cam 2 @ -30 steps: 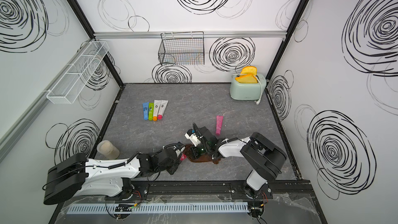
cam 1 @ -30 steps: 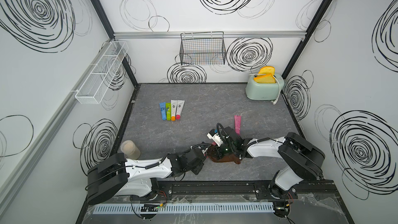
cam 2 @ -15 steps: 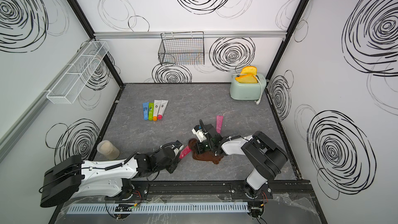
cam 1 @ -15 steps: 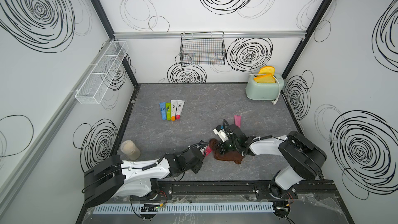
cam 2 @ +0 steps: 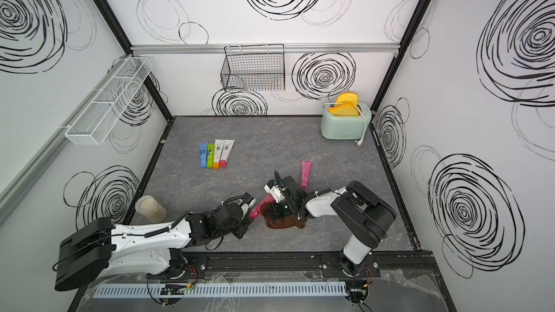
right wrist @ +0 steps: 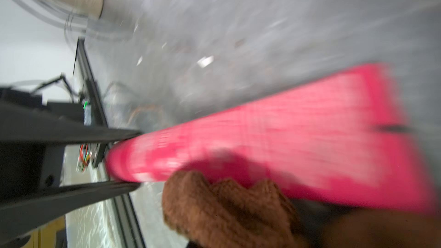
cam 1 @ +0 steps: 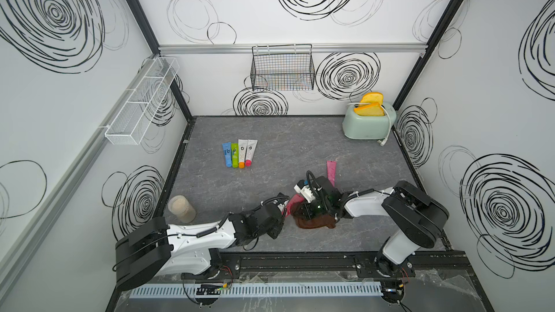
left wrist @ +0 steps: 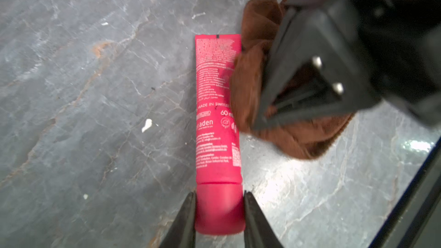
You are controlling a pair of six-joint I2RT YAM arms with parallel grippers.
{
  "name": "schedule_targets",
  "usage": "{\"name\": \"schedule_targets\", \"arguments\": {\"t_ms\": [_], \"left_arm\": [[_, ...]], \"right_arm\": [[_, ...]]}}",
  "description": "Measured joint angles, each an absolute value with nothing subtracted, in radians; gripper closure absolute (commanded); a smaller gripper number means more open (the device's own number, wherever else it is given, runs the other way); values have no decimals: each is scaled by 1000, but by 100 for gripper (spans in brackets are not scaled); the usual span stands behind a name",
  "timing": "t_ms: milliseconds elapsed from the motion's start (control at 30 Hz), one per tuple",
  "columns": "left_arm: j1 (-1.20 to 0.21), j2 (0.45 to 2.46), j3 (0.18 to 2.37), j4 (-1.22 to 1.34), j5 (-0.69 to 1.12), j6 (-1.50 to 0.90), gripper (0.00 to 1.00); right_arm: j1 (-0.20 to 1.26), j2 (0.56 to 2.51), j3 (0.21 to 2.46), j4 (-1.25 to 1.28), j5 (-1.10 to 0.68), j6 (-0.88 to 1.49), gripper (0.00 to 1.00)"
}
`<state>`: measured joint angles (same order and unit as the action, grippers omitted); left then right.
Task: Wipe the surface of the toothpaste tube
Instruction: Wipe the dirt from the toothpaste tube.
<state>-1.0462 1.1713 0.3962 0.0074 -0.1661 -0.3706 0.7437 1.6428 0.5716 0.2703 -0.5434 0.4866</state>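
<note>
Both top views bright, even overhead light, soft shadows, wide-angle bend at edges. Left wrist fairly sharp, glare on floor (left wrist: 417, 145). Right wrist motion-blurred; tube (right wrist: 286, 139) smeared, perhaps overexposed.

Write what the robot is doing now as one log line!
stage: wiping | left pincer: shut on red tube cap | right pincer: shut on brown cloth | cloth: against tube's side

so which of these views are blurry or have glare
Right wrist view: strong motion blur smears the toothpaste tube and brown cloth. Left wrist view: tube print sharp, white glare on the table. Both top views: sharp, evenly lit.
</note>
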Motion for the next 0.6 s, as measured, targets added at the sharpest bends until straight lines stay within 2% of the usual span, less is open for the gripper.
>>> {"name": "schedule_targets", "arguments": {"t_ms": [133,600], "left_arm": [[-1046,1170,396,24,-168,-371,100],[-1047,1213,398,40,-175,-371,100]], "right_arm": [[664,1623,582,220,-546,456,100],[655,1532,612,143,-543,434,100]]}}
